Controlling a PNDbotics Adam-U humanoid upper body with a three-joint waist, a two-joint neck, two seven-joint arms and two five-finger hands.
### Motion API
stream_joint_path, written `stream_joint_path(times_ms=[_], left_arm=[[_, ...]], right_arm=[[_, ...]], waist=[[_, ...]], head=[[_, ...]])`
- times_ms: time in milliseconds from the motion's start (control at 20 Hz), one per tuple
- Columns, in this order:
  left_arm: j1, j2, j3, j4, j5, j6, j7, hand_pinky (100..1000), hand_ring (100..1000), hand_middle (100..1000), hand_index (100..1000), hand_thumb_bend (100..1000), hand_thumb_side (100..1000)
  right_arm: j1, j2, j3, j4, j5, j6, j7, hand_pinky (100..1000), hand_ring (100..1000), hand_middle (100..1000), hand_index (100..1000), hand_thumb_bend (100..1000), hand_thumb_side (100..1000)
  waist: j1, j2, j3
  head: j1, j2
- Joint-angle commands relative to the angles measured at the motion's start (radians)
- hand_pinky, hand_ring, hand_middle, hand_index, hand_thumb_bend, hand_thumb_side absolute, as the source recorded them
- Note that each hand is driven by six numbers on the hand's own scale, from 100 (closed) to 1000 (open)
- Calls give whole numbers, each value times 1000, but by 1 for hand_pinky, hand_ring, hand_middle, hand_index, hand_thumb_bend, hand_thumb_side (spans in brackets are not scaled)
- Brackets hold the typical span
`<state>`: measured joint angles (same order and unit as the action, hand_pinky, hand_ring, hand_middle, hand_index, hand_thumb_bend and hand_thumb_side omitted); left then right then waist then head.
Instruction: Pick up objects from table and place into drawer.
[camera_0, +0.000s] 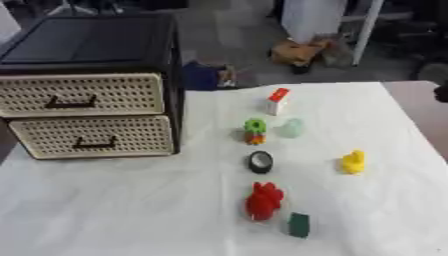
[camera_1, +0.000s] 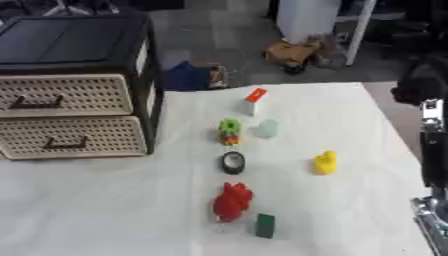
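Right hand (camera_1: 418, 86) beside table (camera_1: 105, 210), state unclear; seven small objects (camera_1: 233, 201), two shut drawers (camera_1: 66, 95).

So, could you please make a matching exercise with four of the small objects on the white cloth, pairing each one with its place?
Things:
1. yellow duck
2. dark green block
3. white box with red top
4. black ring

Places:
A. farthest from the robot, at the head of the row
B. nearest the robot, beside the red toy
C. alone, off to the right of the row
D. mid-row, between the green and orange toy and the red toy

Pairs: 1-C, 2-B, 3-A, 4-D
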<state>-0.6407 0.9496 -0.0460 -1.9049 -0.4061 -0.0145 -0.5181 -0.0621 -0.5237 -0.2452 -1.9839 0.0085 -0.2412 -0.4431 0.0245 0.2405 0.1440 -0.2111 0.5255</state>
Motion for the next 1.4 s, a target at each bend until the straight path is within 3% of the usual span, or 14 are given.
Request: stream_joint_path(times_ms=[50,300,500,800,1400], left_arm=[[-42,37,-7,35,22,-12,-90,100,100,100,849,100,1000],[-118,24,-34,97,57,-9,-210,100,100,100,870,100,1000],[-172,6,-61,102,61,-10,-251,100,100,100,894,100,1000],[-224,-29,-100,106,45,-8,-273,100,100,100,907,100,1000],[-292,-104,-187,150,-16,-14,-289,100,100,100,899,100,1000]], right_arm=[[-8,-35,-3,-16,8,1,2,654,630,588,909,148,875],[-8,-36,-2,-16,8,2,4,654,630,588,909,149,872],[-9,-37,-1,-16,7,4,6,654,630,588,909,148,868],[-9,-36,1,-16,5,7,11,653,629,587,911,148,862],[-11,-35,3,-16,2,8,16,653,629,586,912,151,856]], waist=[[1,-15,1],[4,-16,0],[9,-16,-1],[14,-18,-2],[15,-18,-4]], head=[[8,3],[14,5],[34,9],[75,14],[65,-8]])
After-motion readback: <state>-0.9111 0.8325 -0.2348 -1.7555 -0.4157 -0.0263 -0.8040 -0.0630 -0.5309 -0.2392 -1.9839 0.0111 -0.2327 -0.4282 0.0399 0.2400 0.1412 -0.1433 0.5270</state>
